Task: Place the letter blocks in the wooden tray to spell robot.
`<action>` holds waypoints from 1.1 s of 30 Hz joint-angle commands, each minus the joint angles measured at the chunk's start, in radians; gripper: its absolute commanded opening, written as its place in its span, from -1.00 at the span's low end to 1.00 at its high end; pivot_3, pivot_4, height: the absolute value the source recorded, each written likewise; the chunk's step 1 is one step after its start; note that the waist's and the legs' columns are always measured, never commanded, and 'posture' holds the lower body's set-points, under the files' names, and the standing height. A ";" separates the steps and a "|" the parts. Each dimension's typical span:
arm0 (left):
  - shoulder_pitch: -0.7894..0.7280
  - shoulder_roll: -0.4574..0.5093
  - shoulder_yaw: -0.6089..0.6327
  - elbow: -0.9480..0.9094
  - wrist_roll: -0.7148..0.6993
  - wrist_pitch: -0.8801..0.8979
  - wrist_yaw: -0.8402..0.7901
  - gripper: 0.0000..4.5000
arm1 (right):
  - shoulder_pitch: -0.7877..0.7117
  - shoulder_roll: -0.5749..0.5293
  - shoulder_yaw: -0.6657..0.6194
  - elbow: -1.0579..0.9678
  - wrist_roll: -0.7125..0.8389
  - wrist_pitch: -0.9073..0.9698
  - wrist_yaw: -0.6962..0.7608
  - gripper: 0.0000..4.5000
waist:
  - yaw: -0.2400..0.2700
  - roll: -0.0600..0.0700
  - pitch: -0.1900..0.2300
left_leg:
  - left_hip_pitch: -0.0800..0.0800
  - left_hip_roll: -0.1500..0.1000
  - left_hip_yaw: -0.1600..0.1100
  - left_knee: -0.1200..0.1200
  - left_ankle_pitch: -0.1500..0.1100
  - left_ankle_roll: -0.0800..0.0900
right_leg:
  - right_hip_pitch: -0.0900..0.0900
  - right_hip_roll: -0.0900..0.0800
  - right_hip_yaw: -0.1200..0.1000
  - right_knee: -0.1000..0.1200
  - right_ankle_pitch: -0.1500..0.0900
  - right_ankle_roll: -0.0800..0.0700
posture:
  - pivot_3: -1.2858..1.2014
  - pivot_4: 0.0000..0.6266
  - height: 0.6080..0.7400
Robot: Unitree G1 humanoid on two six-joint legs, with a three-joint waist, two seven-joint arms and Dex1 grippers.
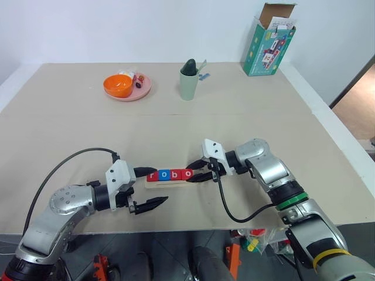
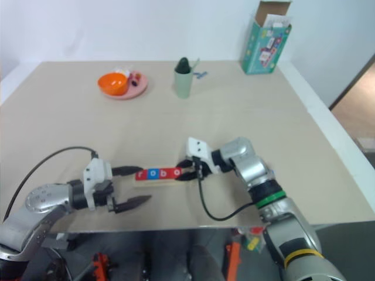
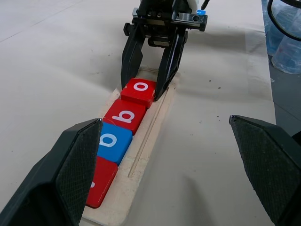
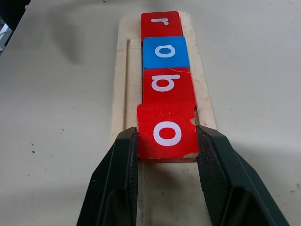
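While our right tool (image 4: 167, 141) clamps a chipped, glossy red "o" tile (image 4: 167, 132) over the pale wooden tray (image 4: 120, 84), three flat square tiles (image 4: 164, 54) sit beyond it; our left tool (image 1: 149, 187) gapes, released.

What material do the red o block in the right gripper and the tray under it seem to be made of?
The red o block looks like painted wood: glossy red faces, with paint chipped at the corners to show a pale core. The wooden tray appears to be unpainted pale wood with a matte finish, rounded corners and a thin cut groove. The right gripper clamps the block between black fingers that look like textured plastic.
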 commanded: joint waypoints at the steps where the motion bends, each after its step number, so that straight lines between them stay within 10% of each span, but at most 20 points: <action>1: 0.005 0.005 0.020 -0.038 -0.003 -0.007 0.002 1.00 | -0.023 0.008 -0.004 0.010 -0.007 -0.017 -0.010 -0.48 | 0.000 0.000 0.000 | 0.000 0.000 0.000 0.000 0.000 0.000 | 0.000 0.000 0.000 0.000 0.000 0.000 | 0.03 -0.52 1.00; 19: 0.007 0.000 0.009 -0.031 0.010 -0.015 0.002 1.00 | -0.039 0.015 -0.003 0.057 -0.008 -0.028 -0.004 -0.48 | 0.000 0.000 0.000 | 0.001 0.000 0.000 0.000 0.000 0.000 | 0.000 0.000 0.000 0.000 0.001 0.000 | 0.03 -0.52 1.00; 27: 0.008 0.004 0.014 -0.027 0.013 -0.017 -0.004 1.00 | -0.057 0.023 -0.023 0.069 -0.003 -0.044 -0.028 0.93 | 0.000 0.000 0.000 | 0.000 0.000 0.000 0.000 0.000 0.000 | 0.000 0.000 0.000 0.000 0.001 0.000 | 0.03 -0.52 1.00; 33: 0.004 0.010 0.020 -0.027 0.010 -0.021 -0.015 1.00 | -0.048 0.009 -0.144 -0.120 0.108 0.142 -0.111 0.98 | 0.000 0.000 0.000 | -0.001 0.000 0.000 0.000 0.000 0.000 | -0.001 0.000 0.000 0.000 0.000 0.000 | 0.03 -0.52 1.00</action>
